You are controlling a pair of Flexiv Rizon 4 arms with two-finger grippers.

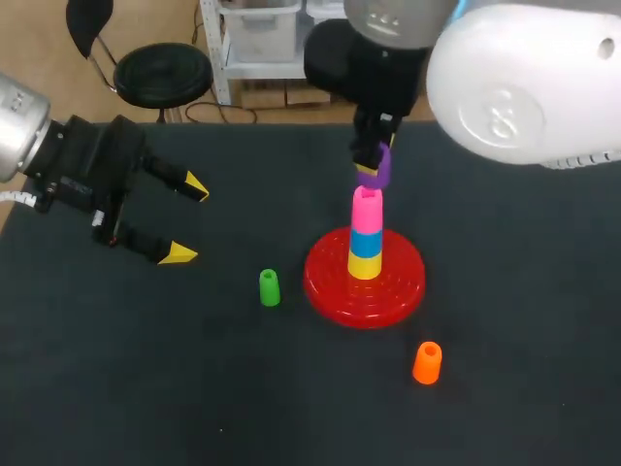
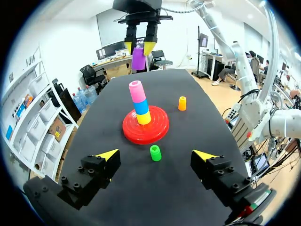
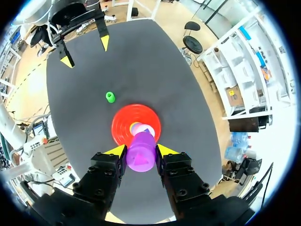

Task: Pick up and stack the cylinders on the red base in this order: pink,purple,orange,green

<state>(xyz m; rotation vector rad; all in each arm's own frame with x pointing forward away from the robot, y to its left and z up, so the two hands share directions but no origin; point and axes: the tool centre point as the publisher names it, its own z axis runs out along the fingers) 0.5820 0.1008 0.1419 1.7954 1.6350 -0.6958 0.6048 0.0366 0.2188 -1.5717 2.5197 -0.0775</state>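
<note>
Black tabletop | right gripper pinches purple cylinder by its sides, over pink cylinder | seemingly light, rigid, slick | left gripper spread

Bright, even light casts faint shadows on the dark table and sheen on the red base.

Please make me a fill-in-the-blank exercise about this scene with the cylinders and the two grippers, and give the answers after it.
1. The right gripper is shut on a cylinder of ____ colour.
2. The top cylinder of the stack on the red base is ____.
3. The left gripper is open and holds ____.
4. The green cylinder and the orange cylinder stand on the ____, beside the base.
Missing words: purple; pink; nothing; table.
</note>
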